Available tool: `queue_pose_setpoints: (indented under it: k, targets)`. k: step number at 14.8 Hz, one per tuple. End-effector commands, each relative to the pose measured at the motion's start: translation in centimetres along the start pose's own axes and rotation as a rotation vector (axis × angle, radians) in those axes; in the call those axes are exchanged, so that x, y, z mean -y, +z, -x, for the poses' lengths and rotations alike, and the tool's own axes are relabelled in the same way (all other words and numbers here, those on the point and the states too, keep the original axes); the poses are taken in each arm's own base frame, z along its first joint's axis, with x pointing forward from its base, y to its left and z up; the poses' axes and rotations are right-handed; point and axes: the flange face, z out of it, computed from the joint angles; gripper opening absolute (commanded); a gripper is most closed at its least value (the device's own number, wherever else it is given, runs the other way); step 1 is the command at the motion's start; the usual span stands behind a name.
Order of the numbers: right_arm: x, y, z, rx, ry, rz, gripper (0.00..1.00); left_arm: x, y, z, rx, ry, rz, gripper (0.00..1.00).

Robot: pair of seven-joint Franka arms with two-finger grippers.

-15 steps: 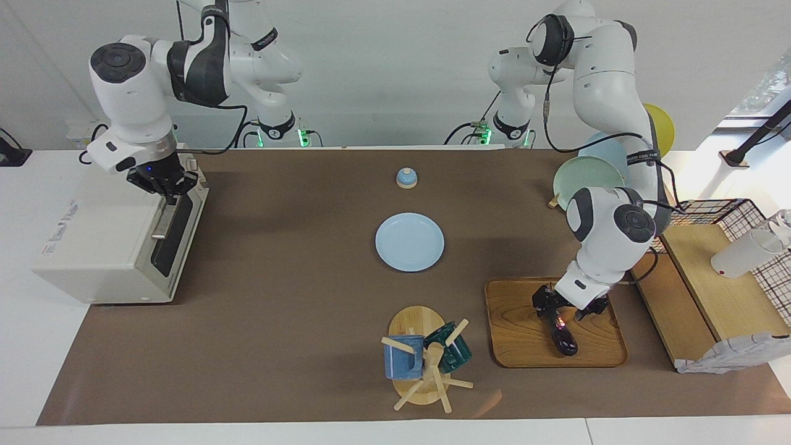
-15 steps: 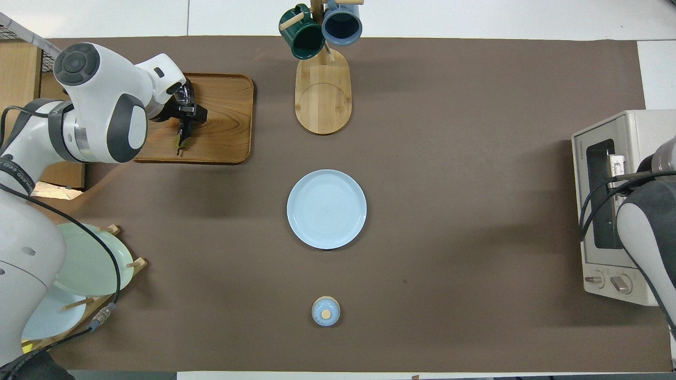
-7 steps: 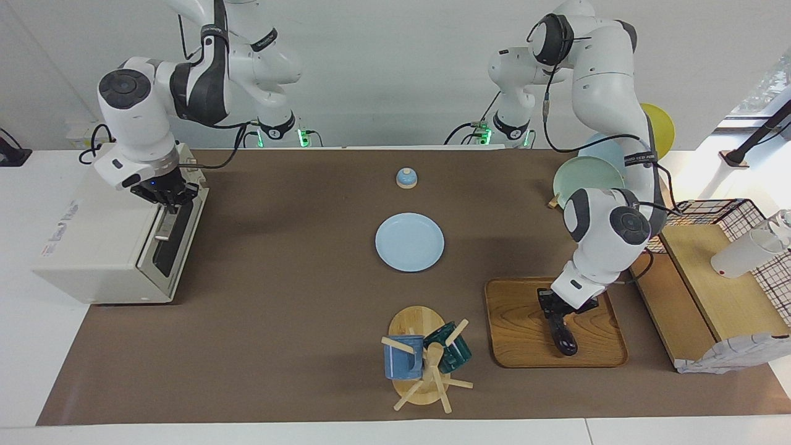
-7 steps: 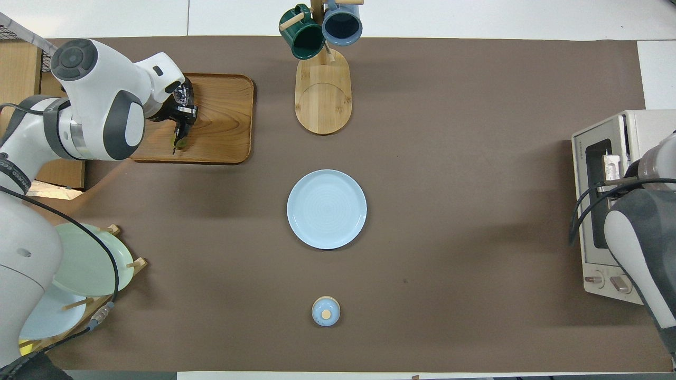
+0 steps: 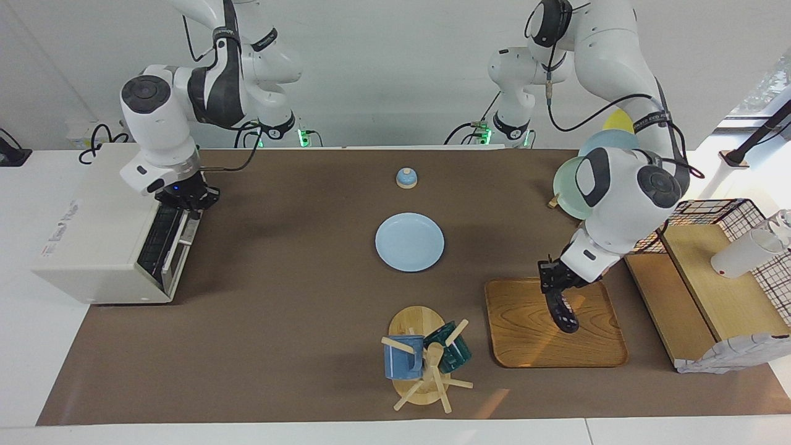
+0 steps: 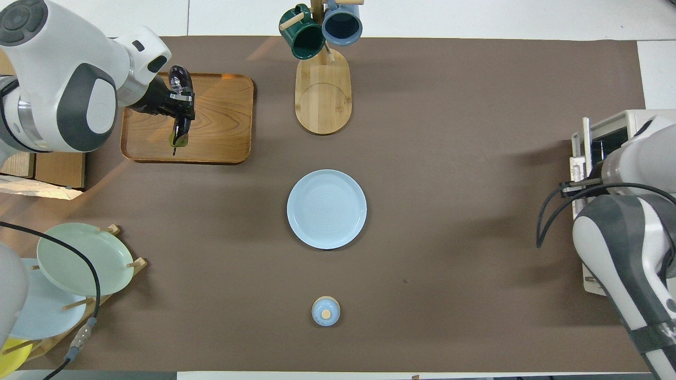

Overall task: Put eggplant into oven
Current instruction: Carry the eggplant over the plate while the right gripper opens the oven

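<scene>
Brown table mat, lower right: left gripper (image 5: 554,285) clamps slim dark-purple eggplant (image 5: 561,312) just above wooden tray (image 5: 525,346); upper left, right gripper (image 5: 185,201), closed on door handle, has cream toaster oven (image 5: 93,247) partly open; next: carry eggplant across while door's still being lowered.

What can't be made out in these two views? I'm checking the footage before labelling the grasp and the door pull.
- Oven interior: facing view, hidden by the partly lowered door.
- Right gripper at the door: overhead view, covered by its own arm.
- Oven knobs: overhead view, hidden by the right arm.
- Eggplant stem end: facing view, hidden inside the left gripper.
</scene>
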Motion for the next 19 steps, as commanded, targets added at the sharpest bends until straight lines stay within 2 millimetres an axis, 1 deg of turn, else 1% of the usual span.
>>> queue_pose_setpoints:
  k: [1,2,3,4,5,6,7,8,9,10,11,12,13,14,15,16,17,18,19]
  targets:
    - [1.4,6.3,-1.5,-0.055,0.035,-0.022,0.00,-6.3,-1.7,2.9,0.030,-0.053,-0.002,0.00]
    - [2.2,7.0,-1.3,-0.073,0.033,-0.025,0.00,-8.7,-1.9,4.1,0.033,-0.067,-0.005,0.00]
    - [2.5,7.7,-1.3,-0.078,0.043,-0.029,0.00,-11.1,-1.9,5.3,0.040,-0.073,-0.009,0.00]
    - [2.7,8.9,-1.5,-0.066,0.056,-0.035,0.00,-13.3,-1.5,6.4,0.047,-0.077,-0.013,0.00]
    - [2.7,9.4,-1.7,-0.068,0.068,-0.049,0.00,-15.3,-1.0,7.4,0.050,-0.082,-0.015,0.00]
    - [2.9,10.4,-1.8,-0.055,0.082,-0.066,0.00,-17.2,-0.6,8.5,0.047,-0.085,-0.016,0.00]
    - [3.2,11.1,-2.0,-0.053,0.094,-0.083,0.00,-18.8,0.2,9.5,0.041,-0.085,-0.014,0.00]
    - [4.0,12.0,-2.1,-0.045,0.106,-0.100,0.00,-20.7,0.9,11.0,0.020,-0.088,-0.007,0.00]
    - [4.8,12.4,-2.3,-0.042,0.113,-0.111,0.00,-22.0,2.6,12.8,-0.001,-0.094,0.000,0.00]
    - [5.0,12.3,-2.4,-0.042,0.130,-0.115,0.00,-23.0,3.8,14.5,-0.029,-0.088,0.013,0.00]
    - [6.0,12.0,-2.5,-0.036,0.133,-0.115,0.00,-23.7,5.2,15.8,-0.044,-0.081,0.019,0.00]
    - [6.9,11.8,-2.6,-0.034,0.138,-0.120,0.00,-24.5,6.5,16.6,-0.048,-0.072,0.024,0.00]
    - [7.4,11.5,-2.8,-0.035,0.161,-0.138,0.00,-25.3,7.4,17.2,-0.049,-0.067,0.027,0.00]
    - [8.0,11.3,-2.9,-0.034,0.183,-0.163,0.00,-25.7,8.5,17.4,-0.045,-0.061,0.027,0.00]
    - [9.2,10.9,-3.0,-0.032,0.193,-0.194,0.00,-26.0,9.0,17.7,-0.042,-0.052,0.025,0.00]
    - [10.1,10.0,-3.4,-0.034,0.204,-0.221,0.00,-26.0,9.7,17.9,-0.034,-0.050,0.020,0.00]
    - [11.1,8.7,-3.9,-0.027,0.211,-0.235,0.00,-25.9,10.4,18.1,-0.034,-0.049,0.019,0.00]
    - [11.7,7.8,-4.3,-0.017,0.228,-0.239,0.00,-25.9,11.2,18.6,-0.035,-0.044,0.019,0.00]
    - [11.7,7.0,-4.6,-0.018,0.238,-0.240,0.05,-26.0,11.9,19.0,-0.041,-0.038,0.022,0.00]
